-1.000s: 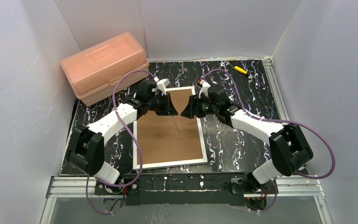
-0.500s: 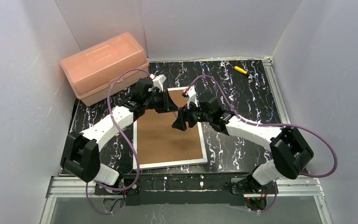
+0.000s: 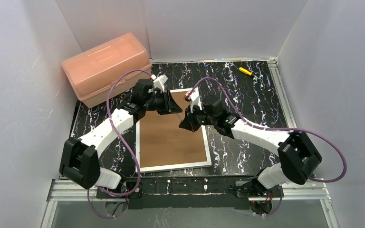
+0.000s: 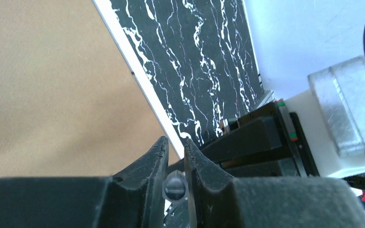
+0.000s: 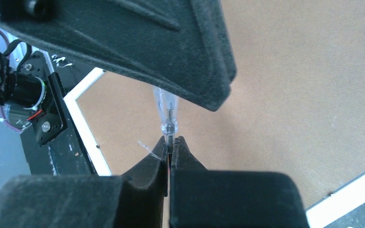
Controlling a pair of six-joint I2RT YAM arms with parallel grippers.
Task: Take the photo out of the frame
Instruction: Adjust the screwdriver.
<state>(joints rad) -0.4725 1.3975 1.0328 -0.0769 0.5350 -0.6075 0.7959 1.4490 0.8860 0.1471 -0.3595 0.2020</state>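
No sight of the photo. All I've got is the frame [image 3: 171, 142] lying face down on the marbled black desk [image 3: 247, 95], matte brown fibreboard back up, thin white border round it. Over the frame's far end, my left end effector [image 4: 175, 145] is clamped on the slotted metal cap of a slim clear-handled screwdriver [image 5: 165, 111]. My right end effector [image 5: 171, 141] is pinched tight on its thin shaft, tip hidden between the pads. A translucent pink box [image 3: 107, 66] sits beyond the frame's far-left corner.
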